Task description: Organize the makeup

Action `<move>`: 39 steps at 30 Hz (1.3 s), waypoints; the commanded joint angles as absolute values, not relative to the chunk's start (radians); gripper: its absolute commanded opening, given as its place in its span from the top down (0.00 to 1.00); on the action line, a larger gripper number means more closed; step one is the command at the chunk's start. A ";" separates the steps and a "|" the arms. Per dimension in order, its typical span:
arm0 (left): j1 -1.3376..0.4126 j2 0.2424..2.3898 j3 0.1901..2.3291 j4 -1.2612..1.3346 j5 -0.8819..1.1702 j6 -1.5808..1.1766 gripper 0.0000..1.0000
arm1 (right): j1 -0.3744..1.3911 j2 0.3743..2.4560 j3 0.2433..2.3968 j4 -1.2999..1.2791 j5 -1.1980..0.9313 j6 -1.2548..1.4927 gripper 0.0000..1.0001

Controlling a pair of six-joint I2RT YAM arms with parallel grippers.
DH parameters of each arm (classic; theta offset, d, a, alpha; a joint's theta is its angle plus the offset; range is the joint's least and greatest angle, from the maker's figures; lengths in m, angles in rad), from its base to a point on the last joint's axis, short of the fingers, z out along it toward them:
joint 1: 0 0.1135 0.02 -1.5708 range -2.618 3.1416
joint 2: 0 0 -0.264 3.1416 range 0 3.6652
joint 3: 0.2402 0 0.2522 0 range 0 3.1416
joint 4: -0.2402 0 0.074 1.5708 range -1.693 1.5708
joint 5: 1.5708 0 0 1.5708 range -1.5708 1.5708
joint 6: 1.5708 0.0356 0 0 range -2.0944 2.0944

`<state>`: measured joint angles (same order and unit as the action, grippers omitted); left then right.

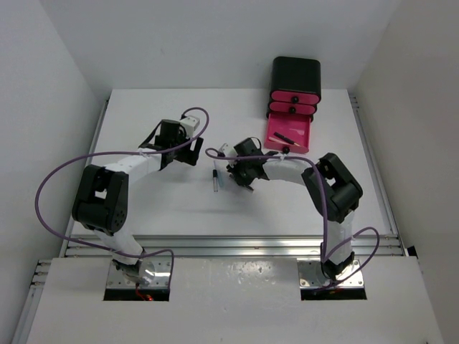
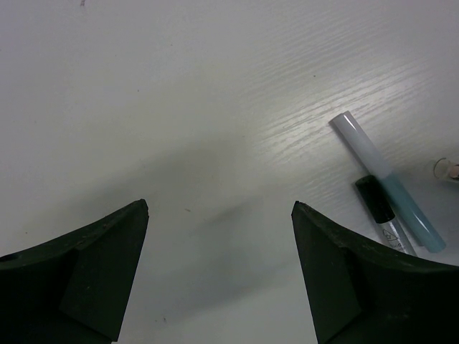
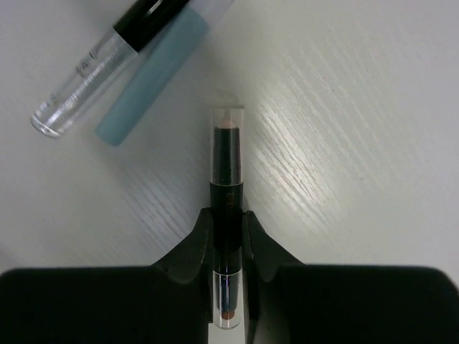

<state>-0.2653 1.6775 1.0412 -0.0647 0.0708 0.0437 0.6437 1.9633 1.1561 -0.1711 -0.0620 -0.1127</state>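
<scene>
Right end effector (image 3: 228,223) clamped on thin black clear-capped stick (image 3: 228,154) (peach tip showing) | left end effector (image 2: 219,208) wide open, holding nothing | pale-blue stick (image 3: 154,72) and clear black-capped tube (image 3: 82,68) lie touching on white worktop (image 3: 358,143)

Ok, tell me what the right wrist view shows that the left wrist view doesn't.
Right wrist only: a black pencil with a clear cap, clamped between the right jaws. Left wrist only: the left jaws standing wide open with only bare table between them, plus a small clear sliver at the right edge, too cut off to identify. Both: the pale blue tube and the black-capped clear tube lying side by side on the white table.
</scene>
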 commanded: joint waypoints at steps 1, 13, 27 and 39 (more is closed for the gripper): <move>-0.272 1.641 1.035 -0.043 0.069 0.035 0.13 | 0.627 1.922 1.114 -0.219 0.031 -0.141 0.99; -0.281 1.632 1.045 -0.061 0.069 0.044 0.13 | 0.345 1.864 1.328 -0.187 0.098 -0.615 0.99; -0.308 1.652 1.104 -0.118 0.080 0.081 0.13 | 0.235 2.115 1.517 -0.046 0.222 -0.859 0.56; -0.337 1.652 1.095 -0.100 0.127 0.091 0.13 | 0.305 1.913 1.444 -0.061 0.286 -0.445 0.30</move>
